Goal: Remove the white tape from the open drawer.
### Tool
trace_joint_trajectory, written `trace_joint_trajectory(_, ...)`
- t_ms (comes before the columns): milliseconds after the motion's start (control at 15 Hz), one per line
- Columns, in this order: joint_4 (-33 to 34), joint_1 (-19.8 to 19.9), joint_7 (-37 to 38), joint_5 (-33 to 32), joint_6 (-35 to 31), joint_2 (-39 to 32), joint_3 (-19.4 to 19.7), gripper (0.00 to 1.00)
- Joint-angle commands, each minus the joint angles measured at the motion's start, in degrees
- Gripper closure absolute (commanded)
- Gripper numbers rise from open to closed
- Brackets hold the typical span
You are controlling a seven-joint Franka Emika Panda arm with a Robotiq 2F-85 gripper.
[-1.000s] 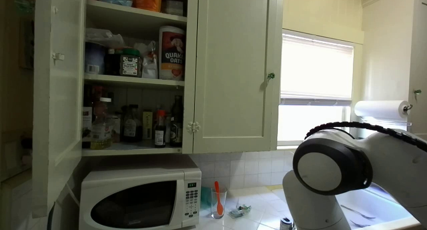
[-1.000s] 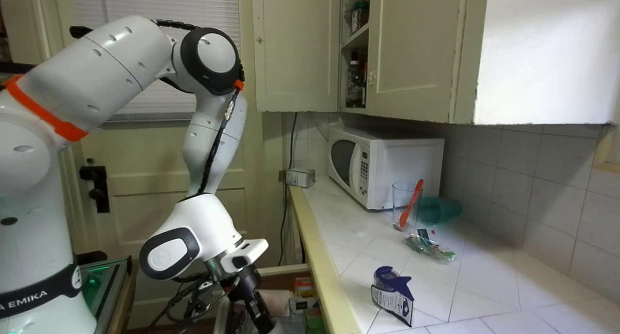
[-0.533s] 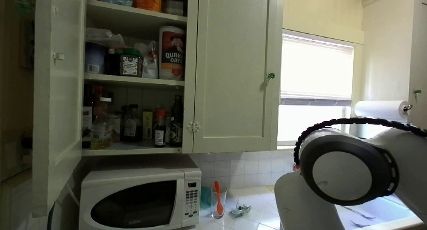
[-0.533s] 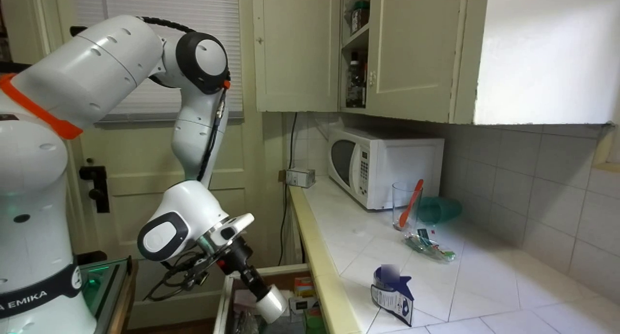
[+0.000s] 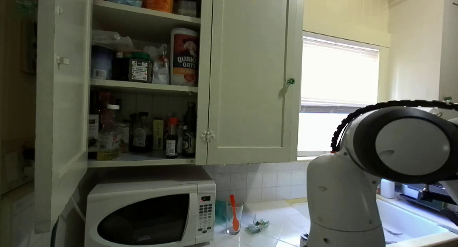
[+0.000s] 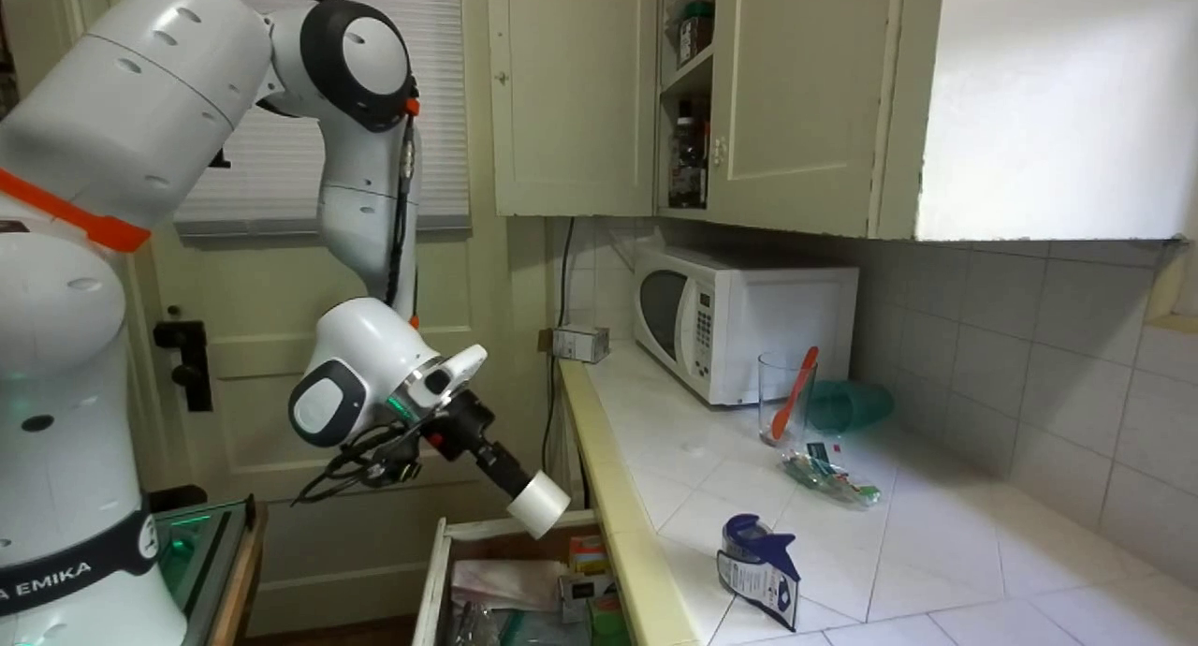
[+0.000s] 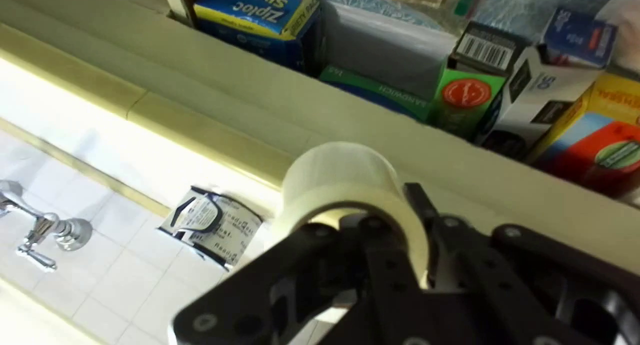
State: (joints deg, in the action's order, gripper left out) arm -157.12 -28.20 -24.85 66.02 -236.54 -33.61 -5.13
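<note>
1 roll of white tape is held tilted by the claw, which is clamped on its wall — 1 finger inside the ring, 1 outside. It is suspended higher than the boxes and pink cloth in the open drawer, near the counter — whether it is straight over the drawer cannot quite be told. On the counter, a red spoon is held in a clear glass near the microwave.
</note>
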Motion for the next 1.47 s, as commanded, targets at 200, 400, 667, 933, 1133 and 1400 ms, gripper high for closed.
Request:
trace_joint_trajectory(200, -1.34, 12.68, 0.25, -6.22, 10.49, 15.49, -1.91, 0.96)
trace_joint_trajectory(400, 0.13, 12.81, -0.66, -8.30, 11.92, 14.10, -0.72, 0.85)
trace_joint_trajectory(667, -0.23, 17.62, -3.84, -11.26, 17.88, 19.70, -0.85, 0.85)
trace_joint_trajectory(933, 1.43, 19.97, -8.11, -10.96, 23.43, 23.80, 1.76, 0.96)
trace_joint_trajectory(1133, 3.96, 22.11, -14.72, -12.82, 32.56, 26.48, 5.15, 0.96)
trace_joint_trajectory(1400, 9.34, 20.73, -31.12, -9.08, 44.45, 25.70, 11.11, 0.96)
